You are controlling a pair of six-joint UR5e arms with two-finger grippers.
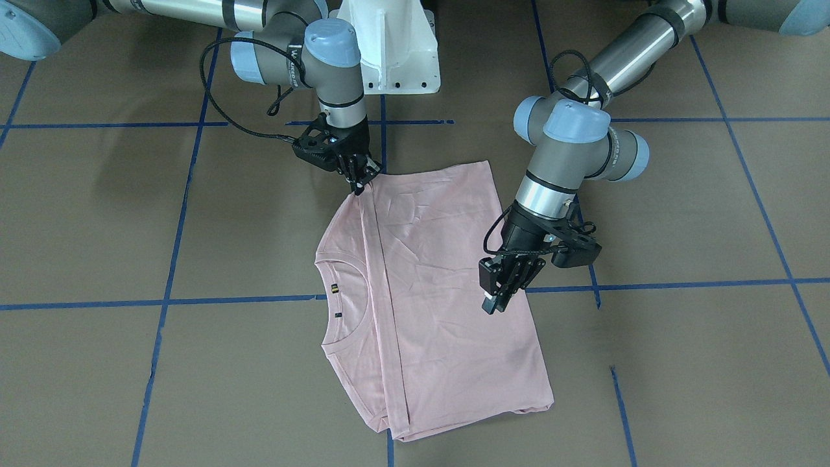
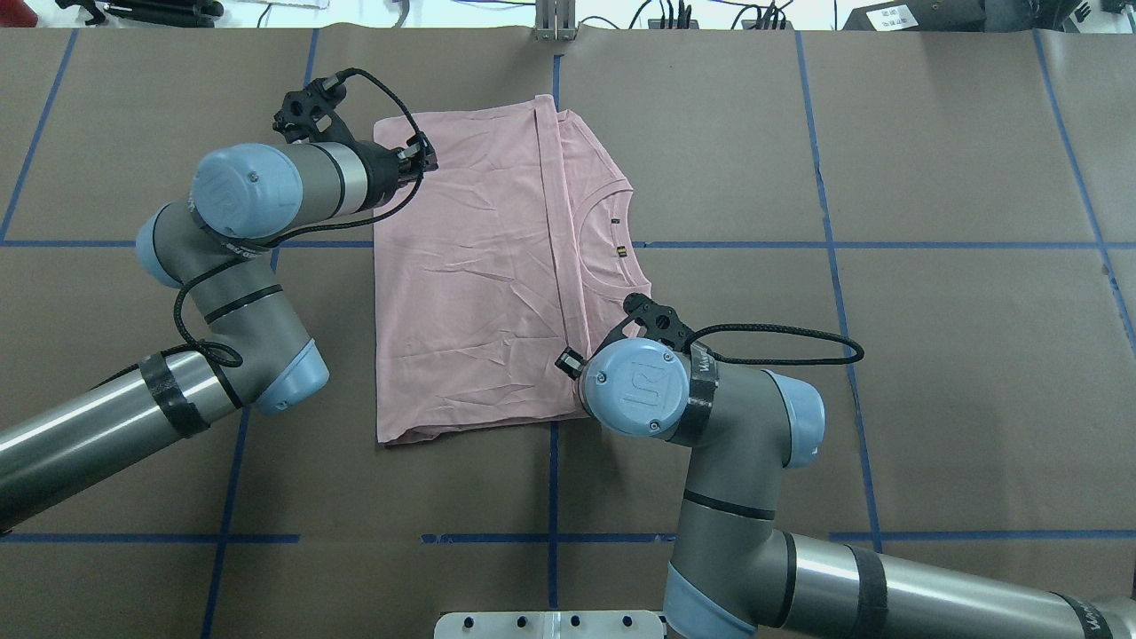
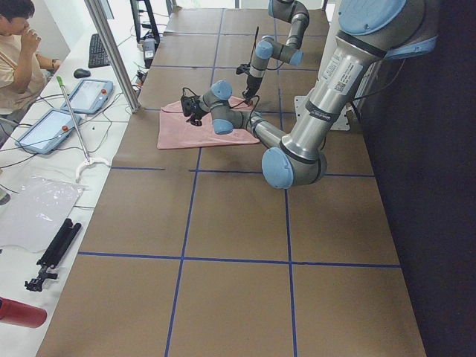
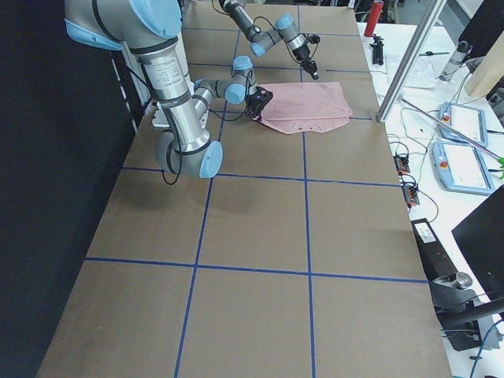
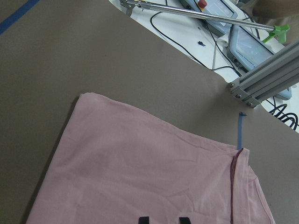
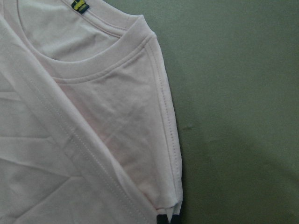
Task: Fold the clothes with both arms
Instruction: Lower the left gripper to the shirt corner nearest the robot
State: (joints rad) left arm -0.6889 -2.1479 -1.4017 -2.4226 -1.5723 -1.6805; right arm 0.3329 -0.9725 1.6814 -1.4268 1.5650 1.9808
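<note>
Pink T-shirt (image 1: 441, 279) flat on the tabletop (image 1: 681, 214), one long side already folded in. With right fingers (image 1: 358, 183) clamped on the corner nearest the base and left fingers (image 1: 496, 295) parted, empty, above the opposite edge: lower the left, pinch, then lift both together, keeping the cloth taut.

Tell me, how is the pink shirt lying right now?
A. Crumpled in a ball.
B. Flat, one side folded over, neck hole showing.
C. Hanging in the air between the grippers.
B: the T-shirt lies flat on the table, one side folded across it, the collar uncovered beside the fold.
</note>
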